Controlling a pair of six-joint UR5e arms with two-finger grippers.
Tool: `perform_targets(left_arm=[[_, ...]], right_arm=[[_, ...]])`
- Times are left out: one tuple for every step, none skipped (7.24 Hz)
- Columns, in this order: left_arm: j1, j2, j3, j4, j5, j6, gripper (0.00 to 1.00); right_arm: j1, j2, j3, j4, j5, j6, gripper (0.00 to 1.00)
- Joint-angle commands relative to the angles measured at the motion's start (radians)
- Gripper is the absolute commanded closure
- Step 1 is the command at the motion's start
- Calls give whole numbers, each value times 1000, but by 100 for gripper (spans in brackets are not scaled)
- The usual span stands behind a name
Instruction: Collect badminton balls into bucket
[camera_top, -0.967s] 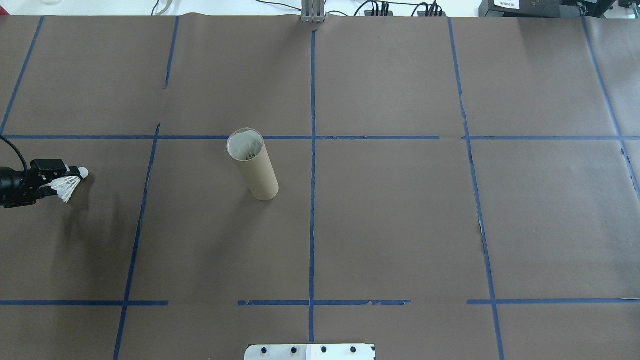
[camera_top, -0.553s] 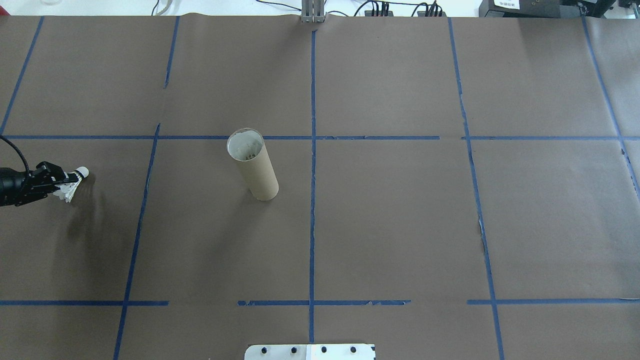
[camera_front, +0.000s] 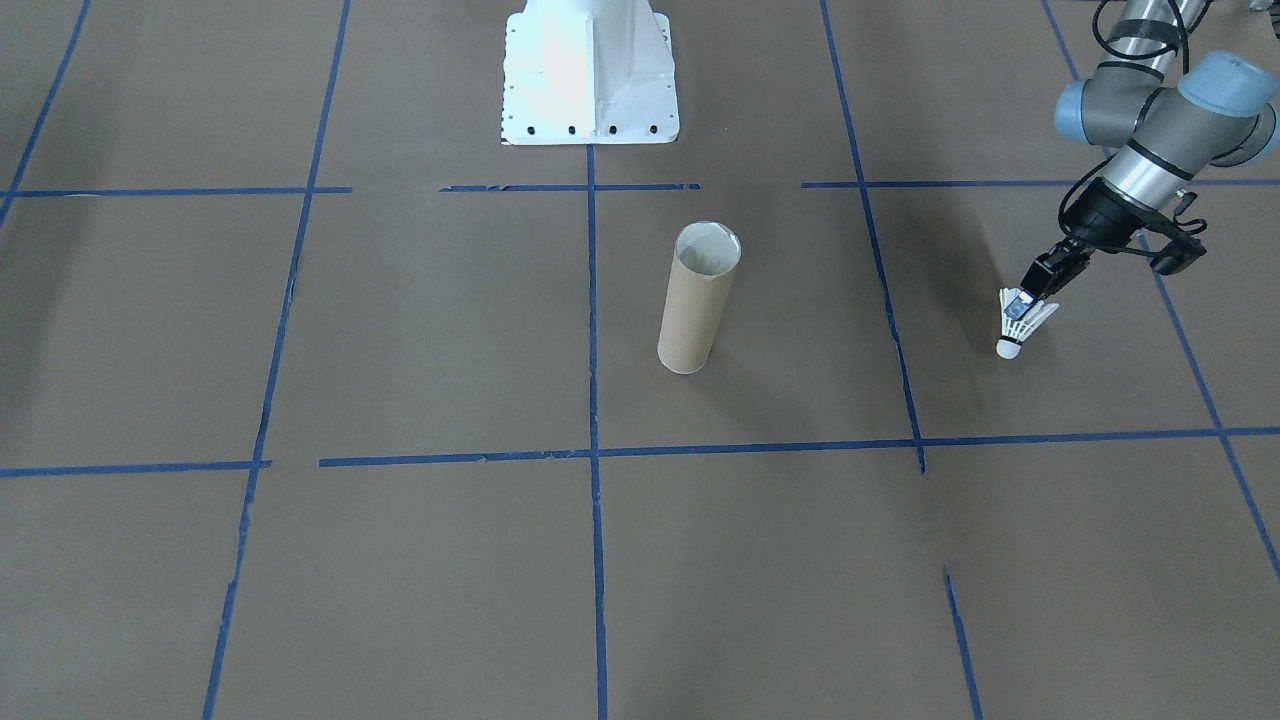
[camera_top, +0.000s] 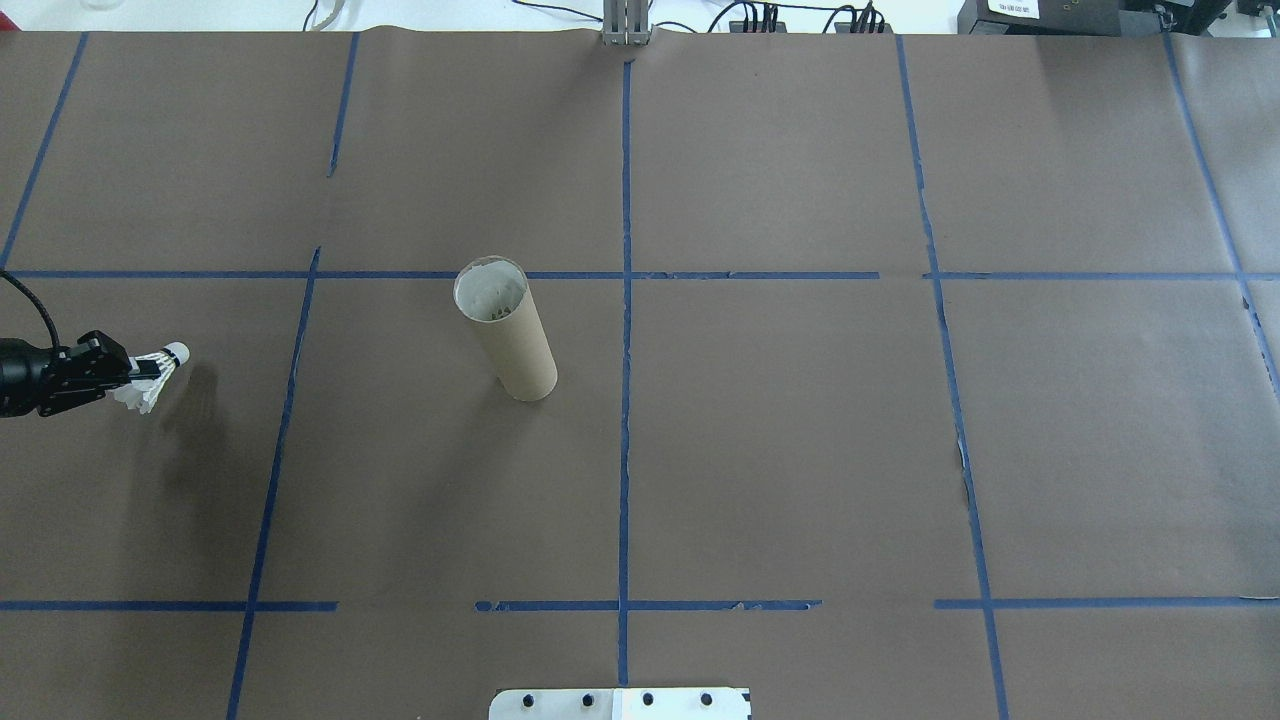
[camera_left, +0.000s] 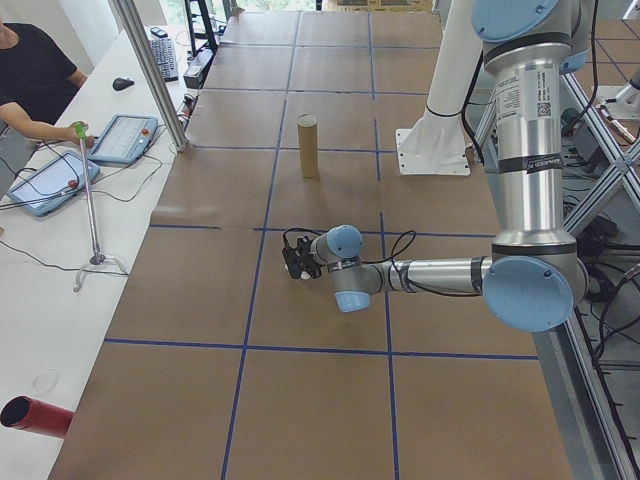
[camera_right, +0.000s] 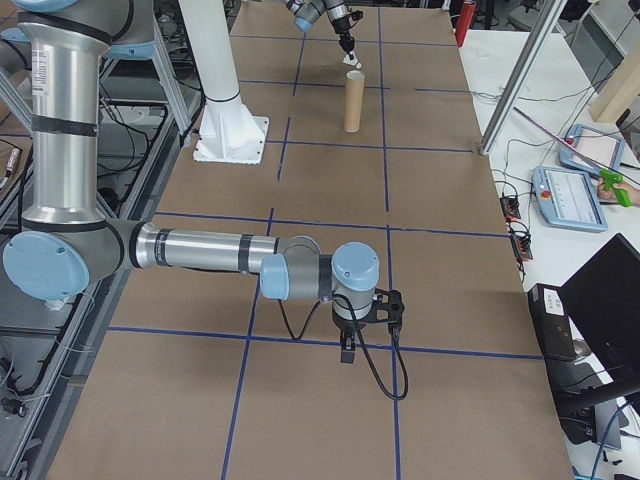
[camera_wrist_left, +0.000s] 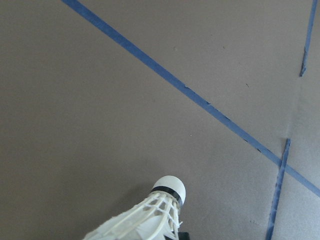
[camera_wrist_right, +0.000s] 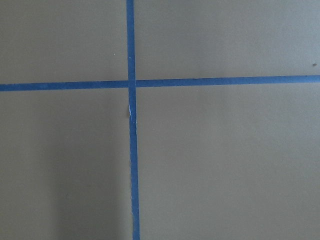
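The bucket (camera_top: 505, 328) stands upright on the worktop (camera_top: 800, 450), a little to the robot's left of the middle and about midway between the near and far edges. The robot base (camera_front: 589, 70) sits at the middle of the near edge, well behind the bucket as seen from the operators' side. The shuttlecock (camera_top: 152, 375) hangs above the worktop close to its left end, well apart from the bucket, in the jaws of the left gripper (camera_top: 135, 370), tip pointing down. The right gripper (camera_right: 346, 352) hovers over the worktop near its right end, far from both.
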Motion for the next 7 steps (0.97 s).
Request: perform_targets(left_arm=[[-108, 14, -89, 20, -213, 0, 100], [-160, 13, -124, 59, -330, 0, 100], [-180, 5, -181, 114, -394, 1, 100], [-181, 1, -266, 211, -396, 1, 100], [-181, -21, -354, 336, -397, 3, 100], [-181, -27, -426, 415, -401, 3, 100], [-179, -36, -489, 467, -402, 3, 100]], right_arm=[[0, 1, 0, 0, 0, 0, 0], [0, 1, 0, 0, 0, 0, 0], [0, -1, 0, 0, 0, 1, 0], [0, 1, 0, 0, 0, 2, 0], [0, 1, 1, 0, 0, 0, 0], [0, 1, 2, 0, 0, 0, 0], [0, 1, 2, 0, 0, 0, 0]])
